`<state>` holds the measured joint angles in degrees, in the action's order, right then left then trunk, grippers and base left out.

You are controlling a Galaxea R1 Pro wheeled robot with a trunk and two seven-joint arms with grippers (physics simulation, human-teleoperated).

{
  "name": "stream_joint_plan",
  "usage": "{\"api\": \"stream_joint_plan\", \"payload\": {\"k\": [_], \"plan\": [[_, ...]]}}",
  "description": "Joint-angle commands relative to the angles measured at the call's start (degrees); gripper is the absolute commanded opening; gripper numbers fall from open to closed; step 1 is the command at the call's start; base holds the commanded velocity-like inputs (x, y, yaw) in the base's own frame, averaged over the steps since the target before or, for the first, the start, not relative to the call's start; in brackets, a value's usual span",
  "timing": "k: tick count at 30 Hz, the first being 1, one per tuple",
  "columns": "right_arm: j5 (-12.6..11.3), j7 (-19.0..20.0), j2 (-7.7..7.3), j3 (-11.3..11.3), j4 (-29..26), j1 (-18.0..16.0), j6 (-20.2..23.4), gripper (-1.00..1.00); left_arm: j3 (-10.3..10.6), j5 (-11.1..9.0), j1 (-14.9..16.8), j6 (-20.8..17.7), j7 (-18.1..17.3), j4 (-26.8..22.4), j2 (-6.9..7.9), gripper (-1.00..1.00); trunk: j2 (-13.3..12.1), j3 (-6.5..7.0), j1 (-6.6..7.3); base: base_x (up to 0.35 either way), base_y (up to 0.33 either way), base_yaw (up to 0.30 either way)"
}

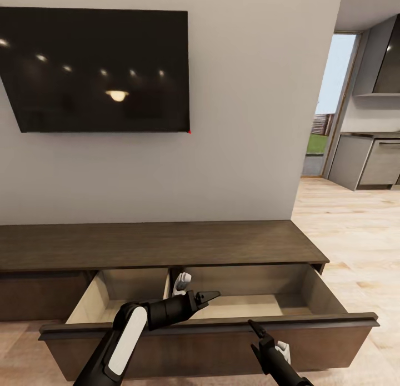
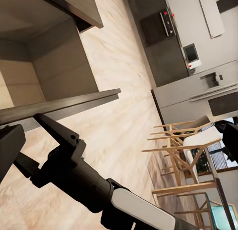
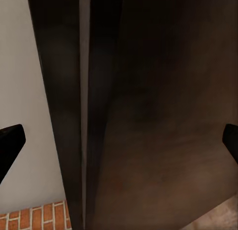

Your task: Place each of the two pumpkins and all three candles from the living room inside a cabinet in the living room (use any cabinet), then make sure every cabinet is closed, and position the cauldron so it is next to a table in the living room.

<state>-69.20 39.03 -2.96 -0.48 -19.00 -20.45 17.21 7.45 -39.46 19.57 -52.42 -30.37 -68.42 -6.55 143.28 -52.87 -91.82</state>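
A long, low, dark brown cabinet (image 1: 161, 244) stands against a pale grey wall, below a large black television (image 1: 97, 69) mounted on that wall. One wide drawer (image 1: 222, 333) of the cabinet is pulled far out toward the camera. Its inside is pale, and a thin partition divides it into a narrower compartment on the left and a wider one on the right. Both compartments look bare as far as the head view shows.

The left tool (image 1: 210, 296) reaches over the drawer's front edge and hangs above the open drawer, near the partition. Its two black fingers are spread apart and hold nothing. The small white piece just behind them by the partition is part of the tool itself.

The right tool (image 1: 255, 328) is low in the head view, in front of the drawer's dark front panel, pointing up toward its top edge. In the right wrist view its fingertips (image 3: 11, 138) stand wide apart at the picture's two sides, with dark wood close between them and nothing gripped.

To the right, a light wooden floor (image 1: 355, 236) leads to a kitchen with grey cupboards (image 1: 369, 161). The left wrist view shows pale wooden chairs (image 2: 186, 150).
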Motion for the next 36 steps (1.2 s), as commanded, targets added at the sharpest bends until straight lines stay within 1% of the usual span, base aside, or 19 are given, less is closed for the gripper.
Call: {"api": "stream_joint_plan", "payload": {"k": [1, 8, 14, 18, 20, 21, 22, 23, 24, 25, 26, 27, 28, 30, 31, 32, 34, 36], "plan": [[-0.5, 0.1, -0.01, 0.0, 0.0, 0.0, 0.5, 1.0, -0.1, 0.0, 0.0, -0.3, -0.1, 0.0, -0.03, 1.0, 0.0, -0.06, 0.01, 0.0, 0.0, 0.0], [-0.5, 0.0, -0.02, 0.0, 0.0, 0.0, 0.5, 1.0, -0.1, 0.0, 0.0, -0.3, -0.1, 0.0, -0.04, 1.0, 0.0, -0.06, 0.01, -0.015, 0.0, 0.0], [-0.1, -0.2, 0.02, 0.0, 0.0, 0.0, 0.4, 1.0, -0.1, 0.0, 0.0, -0.3, -0.1, 0.0, -0.04, 1.0, 0.0, -0.06, 0.01, -0.187, -0.02, 0.0], [0.0, -0.1, 0.06, 0.2, 0.0, 0.0, 0.2, 1.0, 0.0, 0.0, 0.0, -0.3, -0.1, 0.0, -0.04, 1.0, 0.0, -0.06, 0.01, -0.041, -0.007, 0.0], [0.1, -0.2, 0.11, 0.3, 0.0, 0.0, 0.2, 1.0, 0.3, 0.0, 0.0, -0.3, -0.1, 0.0, -0.04, 1.0, 0.0, -0.06, 0.01, -0.082, -0.002, 0.0], [0.2, -0.2, 0.18, 0.5, 0.1, 0.0, 0.1, 1.0, 0.9, 0.1, 0.0, -0.3, 0.0, 0.0, -0.04, 1.0, 0.0, -0.06, 0.01, -0.231, -0.001, 0.0], [0.4, -0.2, 0.19, 0.5, 0.1, 0.0, 0.1, 1.0, 1.0, 0.1, 0.0, -0.3, 0.0, 0.0, -0.04, 1.0, 0.0, -0.06, 0.01, -0.225, 0.0, 0.0], [1.0, -0.2, 0.21, 0.6, 0.1, 0.0, 0.1, 1.0, 1.2, 0.2, 0.0, -0.3, 0.0, 0.0, -0.04, 1.0, 0.0, -0.06, 0.01, -0.16, 0.0, 0.0], [1.7, -0.3, 0.21, 0.7, 0.1, 0.0, 0.1, 1.0, 1.3, 0.3, 0.0, -0.3, 0.0, 0.0, -0.04, 1.0, 0.0, -0.06, 0.01, -0.128, 0.0, 0.0], [3.0, -0.3, 0.22, 1.0, 0.1, 0.0, 0.0, 1.0, 1.4, 0.5, 0.0, -0.3, 0.0, 0.0, -0.04, 1.0, 0.0, -0.06, 0.01, -0.082, 0.0, 0.0], [6.0, -0.5, 0.23, 1.4, 0.1, 0.0, -0.1, 1.0, 1.6, 0.8, 0.0, -0.3, 0.0, 0.0, -0.04, 1.0, 0.0, -0.06, 0.01, -0.042, 0.0, 0.0], [8.3, -0.7, 0.23, 1.5, 0.1, 0.0, -0.2, 1.0, 1.6, 1.0, 0.0, -0.3, 0.0, 0.1, -0.04, 1.0, 0.0, -0.06, 0.01, -0.027, 0.0, 0.0], [9.6, -0.7, 0.23, 1.6, 0.1, 0.0, -0.3, 1.0, 1.7, 1.2, 0.0, -0.3, 0.0, 0.1, -0.06, 1.0, 0.0, -0.06, 0.01, -0.021, 0.0, 0.0], [14.7, -0.8, 0.19, 1.7, 0.1, 0.1, -1.8, 1.0, 2.0, 1.5, 0.0, -0.2, 0.1, 0.1, -0.1, 1.0, 0.0, -0.06, 0.01, -0.011, 0.0, 0.0], [17.1, -0.8, 0.14, 1.7, 0.3, 0.1, -2.9, 1.0, 2.6, 1.6, 0.0, -0.1, 0.1, 0.1, -0.11, 1.0, 0.0, -0.06, 0.01, -0.006, 0.0, 0.0], [18.7, -0.7, 0.11, 1.7, 0.4, 0.2, -4.1, 1.0, 3.8, 1.7, 0.0, 0.6, 0.1, 0.1, -0.12, 1.0, 0.0, -0.06, 0.01, -0.004, 0.0, 0.0], [19.8, -0.6, 0.1, 1.7, 0.5, 0.2, -4.9, 1.0, 5.1, 1.8, 0.0, 1.6, 0.2, 0.2, -0.12, 1.0, 0.0, -0.06, 0.01, -0.003, 0.0, 0.0], [20.9, -0.6, 0.07, 1.7, 0.6, 0.3, -5.9, 1.0, 7.3, 1.8, 0.0, 3.7, 0.3, 0.8, -0.12, 1.0, 0.0, -0.06, 0.01, -0.001, 0.0, 0.0]]}}
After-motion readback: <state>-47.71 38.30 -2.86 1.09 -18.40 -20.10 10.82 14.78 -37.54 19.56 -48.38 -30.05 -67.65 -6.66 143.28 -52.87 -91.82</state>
